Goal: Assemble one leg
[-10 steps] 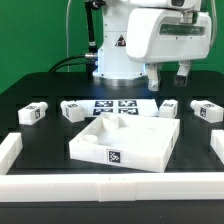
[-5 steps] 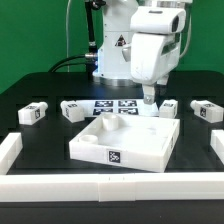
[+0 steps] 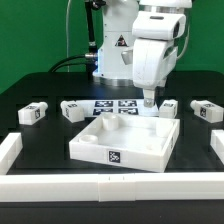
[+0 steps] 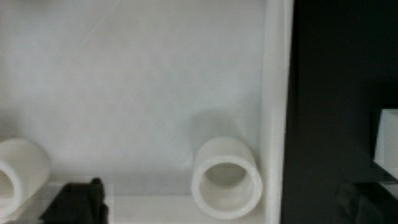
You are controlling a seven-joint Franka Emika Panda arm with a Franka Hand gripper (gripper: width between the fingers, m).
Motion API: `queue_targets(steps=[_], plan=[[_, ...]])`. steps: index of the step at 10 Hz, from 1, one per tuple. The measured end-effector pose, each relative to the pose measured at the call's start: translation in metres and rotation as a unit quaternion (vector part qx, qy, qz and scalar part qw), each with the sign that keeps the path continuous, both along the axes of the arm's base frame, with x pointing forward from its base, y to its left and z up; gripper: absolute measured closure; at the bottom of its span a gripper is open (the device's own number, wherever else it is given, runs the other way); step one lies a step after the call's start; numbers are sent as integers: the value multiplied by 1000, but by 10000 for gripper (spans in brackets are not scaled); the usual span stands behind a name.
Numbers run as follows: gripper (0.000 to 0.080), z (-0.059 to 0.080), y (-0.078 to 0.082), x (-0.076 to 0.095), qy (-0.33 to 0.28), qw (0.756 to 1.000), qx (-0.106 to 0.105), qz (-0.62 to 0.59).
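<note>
within the last second the arm has swung round and dropped: the gripper [image 3: 150, 100], which had been hanging high with its fingers facing the camera, now sits low at about 1 o'clock of the panel [image 3: 125, 140] (taking the panel as the dial in the exterior view, 12 pointing away from the camera). over the last half second it has barely moved, but the descent is still going on.

the jaws stand apart and hold nothing. in the wrist view two dark fingers show, one at each side, and between the jaws there is only panel floor, a round socket [image 4: 226, 175], the panel's wall and black table.

the nearest leg [image 3: 168, 107] lies on the black table [image 3: 40, 140] at 2 o'clock, just beside the gripper but not between its jaws. the outer leg [image 3: 204, 111] lies farther out toward 3 o'clock. the other pair of legs [image 3: 72, 109] lies at 10 o'clock. no leg is in a socket, so i judge the task barely begun: the gripper must go down to the panel's side wall before any grasp.

no brand name or words can be read. there is a triangular warning sticker [image 3: 117, 42] on the robot's base, black-and-white tags on the marker board [image 3: 115, 104] at 12 o'clock, and a front tag [image 3: 115, 156] on the panel's near wall.
</note>
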State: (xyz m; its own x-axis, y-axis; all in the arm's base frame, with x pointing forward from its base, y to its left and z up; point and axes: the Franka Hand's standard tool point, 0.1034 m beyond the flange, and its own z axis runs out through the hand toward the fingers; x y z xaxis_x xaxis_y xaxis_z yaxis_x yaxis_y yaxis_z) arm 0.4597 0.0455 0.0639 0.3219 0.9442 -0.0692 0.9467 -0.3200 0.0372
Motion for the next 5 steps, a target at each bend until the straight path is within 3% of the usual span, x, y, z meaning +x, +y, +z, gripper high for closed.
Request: queue_targets(steps=[2,5], plan=[[150,-35,-1,-18,2,999,23,22],[150,-57,2,-24,0,999,37,23]])
